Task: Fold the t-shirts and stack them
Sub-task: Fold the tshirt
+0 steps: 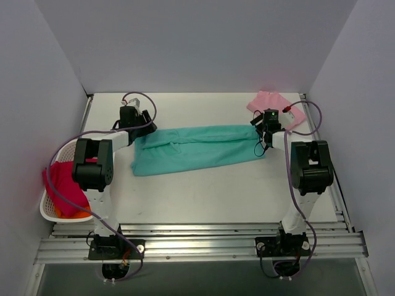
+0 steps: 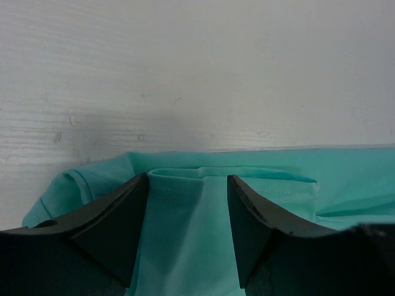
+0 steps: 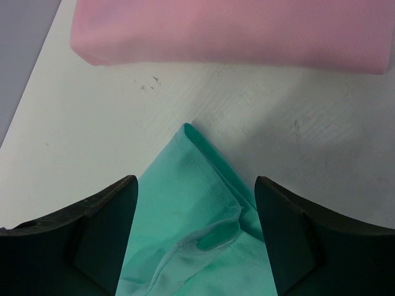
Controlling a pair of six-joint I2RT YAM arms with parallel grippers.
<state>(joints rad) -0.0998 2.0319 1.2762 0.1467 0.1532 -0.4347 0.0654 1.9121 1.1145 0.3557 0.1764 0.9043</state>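
Teal shirt [image 1: 197,148]: lying across the middle of the tabletop [image 1: 210,203]; folded into a long band running left to right, broader at the left end, lightly wrinkled.
Pink shirt [image 1: 274,106]: folded into a small flat pad at the far right corner of the tabletop; just beyond the teal shirt's right end, separated from it by a strip of bare tabletop.
Left fingers [image 2: 117,216]: spread apart, clamped on nothing; lowered at the far left corner of the teal shirt, straddling a folded hem, with a bunched sleeve edge off to the left. Probably touching the cloth, though hard to judge from the wrist view.
Right fingers [image 3: 99,228]: likewise spread wide, gripping nothing; set over the far right corner of the teal shirt, framing its pointed tip and a small tucked fold just below. Facing the near edge of the pink shirt across bare tabletop.
Arms: both reaching forward from the near edge, one at each end of the teal band.
Basket [image 1: 63,150]: white lattice, at the left side beside the left arm; holding a red cloth [image 1: 62,185] draped over its rim, plus something orange underneath, too hidden to name.
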